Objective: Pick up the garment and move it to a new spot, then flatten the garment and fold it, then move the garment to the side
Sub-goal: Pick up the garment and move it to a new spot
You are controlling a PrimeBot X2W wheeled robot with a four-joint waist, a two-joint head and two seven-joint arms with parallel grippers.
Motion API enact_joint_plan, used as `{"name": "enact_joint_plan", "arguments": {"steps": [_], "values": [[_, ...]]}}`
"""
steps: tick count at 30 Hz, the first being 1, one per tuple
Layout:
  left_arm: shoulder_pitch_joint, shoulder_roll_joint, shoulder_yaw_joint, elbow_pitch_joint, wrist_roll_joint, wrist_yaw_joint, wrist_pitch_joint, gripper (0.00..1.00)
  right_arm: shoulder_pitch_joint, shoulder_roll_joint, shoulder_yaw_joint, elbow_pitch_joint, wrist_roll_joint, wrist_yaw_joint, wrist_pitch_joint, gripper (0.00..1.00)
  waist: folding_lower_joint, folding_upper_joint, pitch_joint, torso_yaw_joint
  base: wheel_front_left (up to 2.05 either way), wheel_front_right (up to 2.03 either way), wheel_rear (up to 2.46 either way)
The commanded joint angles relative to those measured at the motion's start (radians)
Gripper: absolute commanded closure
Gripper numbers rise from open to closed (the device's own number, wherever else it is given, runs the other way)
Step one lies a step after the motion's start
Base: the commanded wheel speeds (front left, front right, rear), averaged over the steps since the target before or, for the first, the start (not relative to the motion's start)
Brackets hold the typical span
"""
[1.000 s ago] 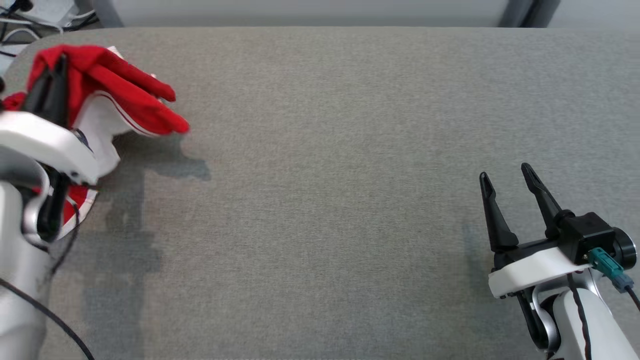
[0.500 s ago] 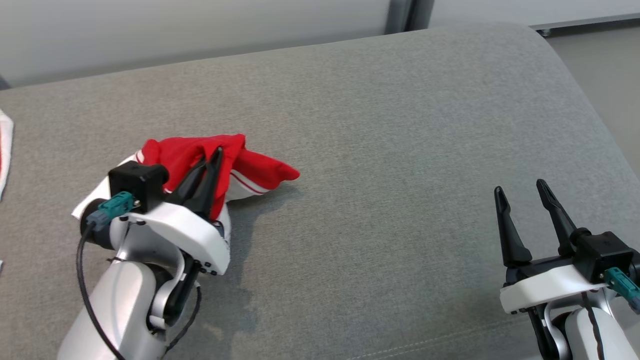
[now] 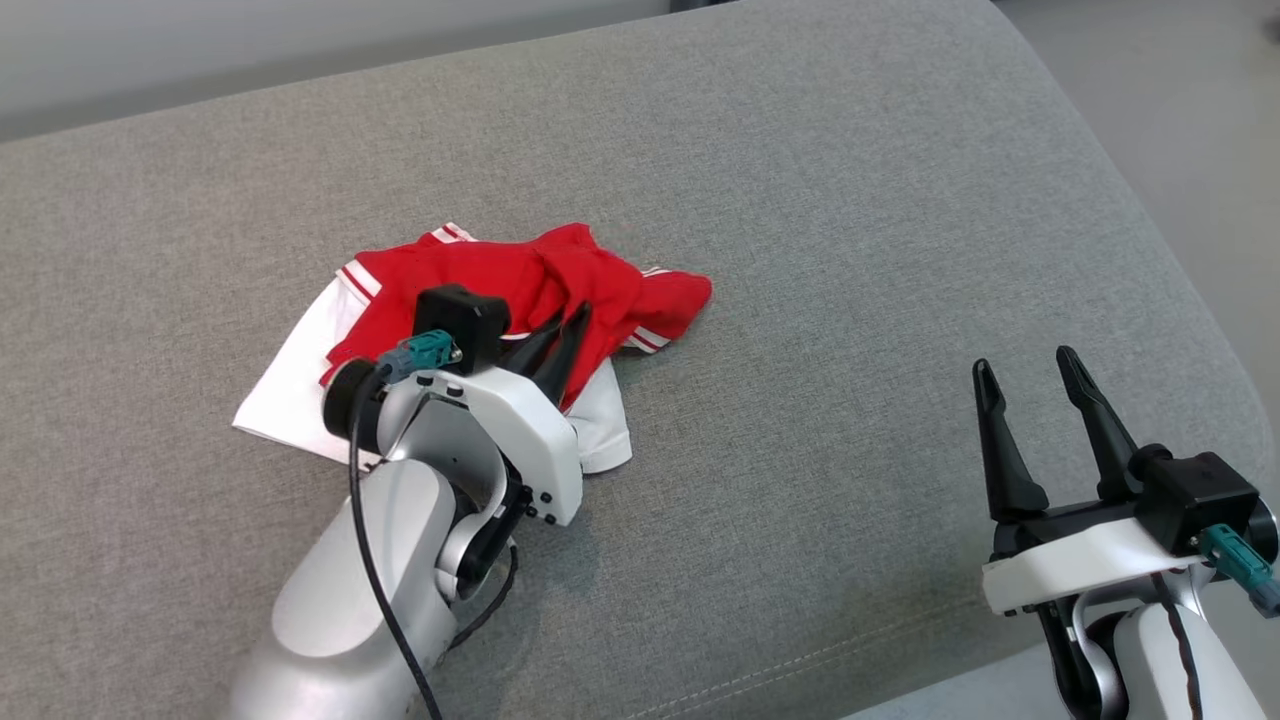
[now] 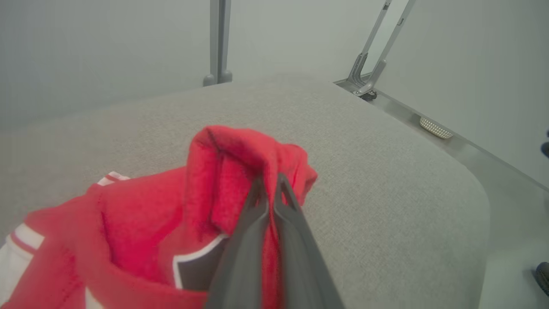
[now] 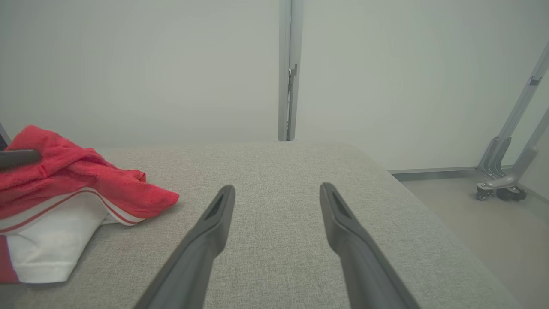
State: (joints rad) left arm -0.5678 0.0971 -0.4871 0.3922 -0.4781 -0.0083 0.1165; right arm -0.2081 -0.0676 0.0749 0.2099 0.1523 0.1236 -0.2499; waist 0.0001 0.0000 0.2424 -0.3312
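The garment (image 3: 480,290) is a crumpled red and white piece with striped cuffs, lying left of centre on the grey cushioned surface (image 3: 800,250). My left gripper (image 3: 578,318) is shut on a raised red fold of the garment (image 4: 223,171), its two dark fingers pressed together in the left wrist view. My right gripper (image 3: 1030,365) stands open low at the right, nothing between its fingers (image 5: 214,214), well apart from the garment (image 5: 64,184).
The cushion's rounded right edge (image 3: 1150,250) drops to bare floor. A wheeled metal stand leg (image 5: 502,189) is on the floor at the right. A pale wall with a vertical post (image 5: 287,68) lies behind.
The head camera has swung round, so the whole picture shifted. My left gripper, still shut on the garment, has carried it rightward and lowered it, and more white cloth now rests spread on the cushion.
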Motion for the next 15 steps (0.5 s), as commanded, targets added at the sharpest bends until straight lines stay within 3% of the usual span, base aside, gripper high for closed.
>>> {"name": "enact_joint_plan", "arguments": {"steps": [1,2,3,7,11,15], "values": [[-0.043,0.006,0.021,0.008,-0.003,-0.013,-0.015,0.98,-0.025,-0.004,0.02,-0.023,0.01,0.007,-0.012,0.0,0.0,0.0,0.009,0.004,0.0,0.0,0.0],[-0.044,0.001,0.013,0.032,-0.008,-0.021,-0.016,0.69,-0.025,-0.003,0.018,-0.02,0.011,0.007,-0.012,0.0,0.0,0.0,0.011,0.01,0.0,0.0,0.0],[-0.047,-0.004,0.007,0.047,-0.008,-0.027,-0.027,0.0,-0.026,-0.002,0.016,-0.019,0.013,0.007,-0.012,0.0,0.0,0.0,0.011,0.017,0.0,0.0,0.0],[-0.051,-0.014,-0.004,0.06,-0.007,-0.035,-0.077,0.0,-0.025,0.001,0.009,-0.017,0.009,0.007,-0.012,0.0,0.0,0.0,0.002,0.055,0.0,0.0,0.0],[-0.024,0.009,0.0,-0.015,0.006,-0.022,-0.116,0.0,-0.022,-0.006,-0.003,-0.017,0.004,0.007,-0.012,0.0,0.0,0.0,-0.02,0.108,0.0,0.0,0.0],[0.067,0.088,0.059,-0.173,0.03,0.061,-0.157,0.0,-0.011,-0.022,-0.018,-0.023,-0.005,0.007,-0.012,0.0,0.0,0.0,-0.052,0.188,0.0,0.0,0.0]]}}
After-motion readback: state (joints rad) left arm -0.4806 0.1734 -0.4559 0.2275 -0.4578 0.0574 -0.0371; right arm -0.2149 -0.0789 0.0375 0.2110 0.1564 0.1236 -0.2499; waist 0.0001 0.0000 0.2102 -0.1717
